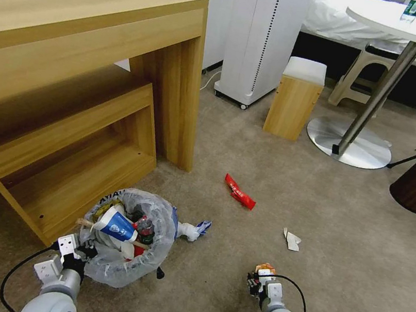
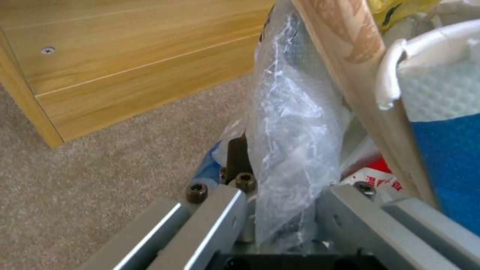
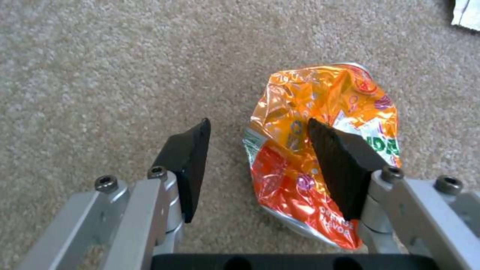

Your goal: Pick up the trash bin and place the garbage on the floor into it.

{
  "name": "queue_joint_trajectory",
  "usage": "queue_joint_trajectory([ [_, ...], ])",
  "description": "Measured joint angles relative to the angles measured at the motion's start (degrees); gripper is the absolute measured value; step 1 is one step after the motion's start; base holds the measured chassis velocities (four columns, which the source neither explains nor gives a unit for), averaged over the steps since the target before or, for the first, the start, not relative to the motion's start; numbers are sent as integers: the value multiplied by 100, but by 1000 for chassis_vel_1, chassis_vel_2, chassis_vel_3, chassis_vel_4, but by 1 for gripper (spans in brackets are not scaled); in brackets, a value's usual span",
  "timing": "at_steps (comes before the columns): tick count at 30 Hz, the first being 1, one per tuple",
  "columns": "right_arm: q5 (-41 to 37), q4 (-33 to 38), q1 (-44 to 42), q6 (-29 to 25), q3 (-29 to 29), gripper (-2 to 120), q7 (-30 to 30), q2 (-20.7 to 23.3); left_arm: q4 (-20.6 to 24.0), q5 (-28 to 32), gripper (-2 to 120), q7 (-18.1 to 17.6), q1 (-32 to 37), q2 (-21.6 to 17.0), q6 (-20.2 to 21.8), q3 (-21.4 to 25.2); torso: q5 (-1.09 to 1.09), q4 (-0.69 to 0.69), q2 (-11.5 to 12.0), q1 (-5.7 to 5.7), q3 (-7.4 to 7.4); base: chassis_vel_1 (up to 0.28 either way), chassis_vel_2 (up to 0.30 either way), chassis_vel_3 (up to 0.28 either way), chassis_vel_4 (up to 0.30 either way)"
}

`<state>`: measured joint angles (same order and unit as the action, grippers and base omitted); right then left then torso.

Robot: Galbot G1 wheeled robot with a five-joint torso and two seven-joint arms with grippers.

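My left gripper (image 1: pixel 80 251) is closed on the bagged rim of the trash bin (image 1: pixel 128 240), which stands beside the wooden desk (image 1: pixel 73 78). My right gripper (image 3: pixel 257 165) is nearer the orange wrapper (image 3: pixel 320 150) on the floor (image 3: pixel 100 56); its jaws are open around it, off-centre toward 1 pad, the long axis running away from my wrist. The wrapper's near end is in view.

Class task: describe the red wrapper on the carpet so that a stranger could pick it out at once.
Start at the wooden desk and go to its near leg. On the floor just right of it lies the red wrapper, long and flat. The white paper scrap nearby is paler and smaller.
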<state>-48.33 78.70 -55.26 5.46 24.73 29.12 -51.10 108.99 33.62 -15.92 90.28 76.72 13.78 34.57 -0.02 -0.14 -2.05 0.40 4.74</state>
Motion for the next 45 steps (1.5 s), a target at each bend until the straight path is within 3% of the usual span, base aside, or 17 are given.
queue_joint_trajectory([
  [7,4,19,7,26,17,51,12,19,-8,-19,0,12,8,-7,-24,0,-2,-1,1,0,0,0,0,0,0],
  [10,43,-27,-20,20,1,39,23,15,-26,-32,0,15,8,-15,-30,4,-2,0,1,0,0,0,0,0,0],
  [14,10,-31,-48,14,-56,35,19,34,-44,-60,0,24,18,-7,-37,2,-1,0,1,0,0,0,0,0,0],
  [24,-21,130,-3,45,9,36,-6,164,20,-177,0,62,148,114,-78,64,-4,-1,1,1,1,0,0,0,0],
  [27,87,141,-95,13,-40,22,-15,183,31,-191,0,72,184,108,-87,74,-4,-2,2,1,1,0,0,0,0],
  [35,248,142,-185,-65,-81,0,-31,201,48,-236,0,88,230,130,-112,102,-3,-1,1,1,1,0,0,0,0],
  [45,293,190,-266,-125,-167,0,-74,245,51,-260,0,110,261,148,-133,128,-2,-1,1,1,0,0,0,0,0],
])
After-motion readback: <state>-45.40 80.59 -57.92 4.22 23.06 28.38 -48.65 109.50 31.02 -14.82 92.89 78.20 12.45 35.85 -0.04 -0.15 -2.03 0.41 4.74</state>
